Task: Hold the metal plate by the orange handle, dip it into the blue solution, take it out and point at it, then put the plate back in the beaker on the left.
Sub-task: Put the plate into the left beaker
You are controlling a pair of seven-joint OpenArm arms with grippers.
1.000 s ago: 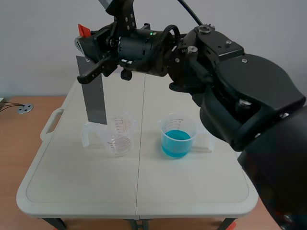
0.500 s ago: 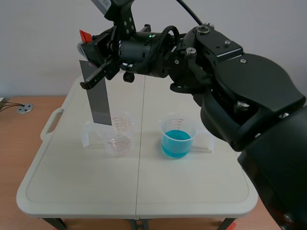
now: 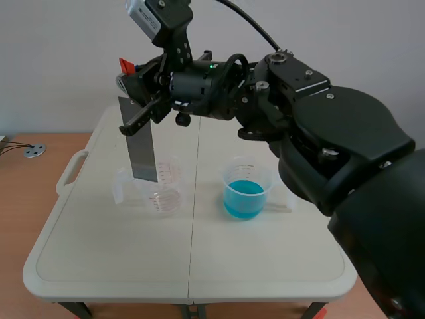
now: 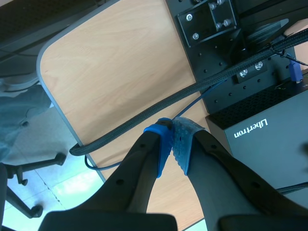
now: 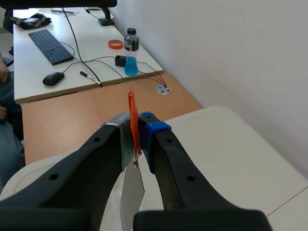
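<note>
- The right gripper (image 5: 137,126) is pinching the orange handle (image 5: 131,107) of the flat grey metal plate (image 3: 141,149), high over the white folding surface (image 3: 199,266).
- The plate is hanging nearly upright, its lower edge overlapping the rim of the empty clear plastic beaker (image 3: 165,193) on the left; whether it is dipping inside, I cannot tell.
- The clear beaker of blue solution (image 3: 246,193) is standing beside that one, apart from the plate.
- The left gripper (image 4: 172,138) is pressing its pads together on nothing.
</note>
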